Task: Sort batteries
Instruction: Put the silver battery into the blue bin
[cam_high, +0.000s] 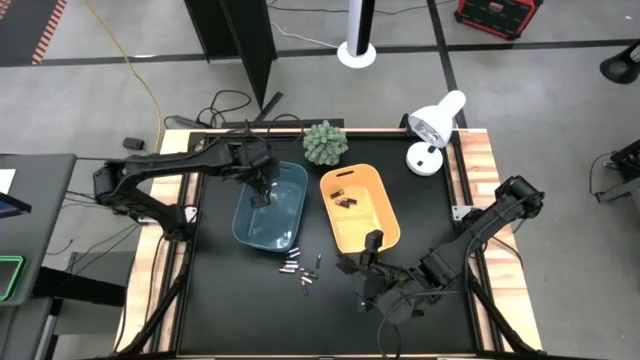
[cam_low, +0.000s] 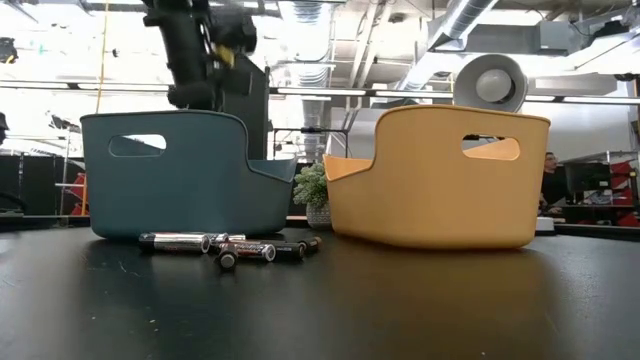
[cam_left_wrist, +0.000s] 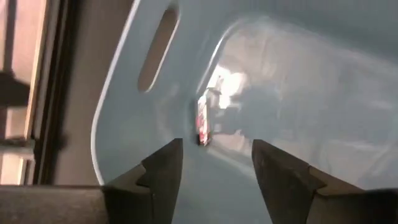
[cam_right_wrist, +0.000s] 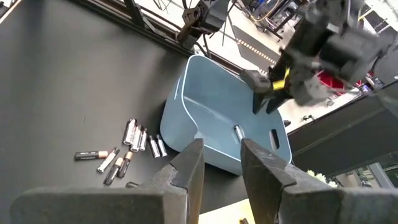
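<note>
Step in hand: drop-off. Left gripper (cam_high: 262, 186) hangs over the blue bin (cam_high: 283, 225) w/ fingers spread, empty; one battery (cam_left_wrist: 203, 132) lies inside the bin. Right gripper (cam_high: 364, 288) waits near the yellow bin (cam_high: 388, 222), fingers partly apart, empty. Next move likely needs a reach to the loose batteries (cam_high: 300, 270) on the tabletop (cam_high: 220, 300).

Bright overhead room light, glare inside the blue bin (cam_left_wrist: 292, 93) (left wrist view blurred), 1 low view backlit.
</note>
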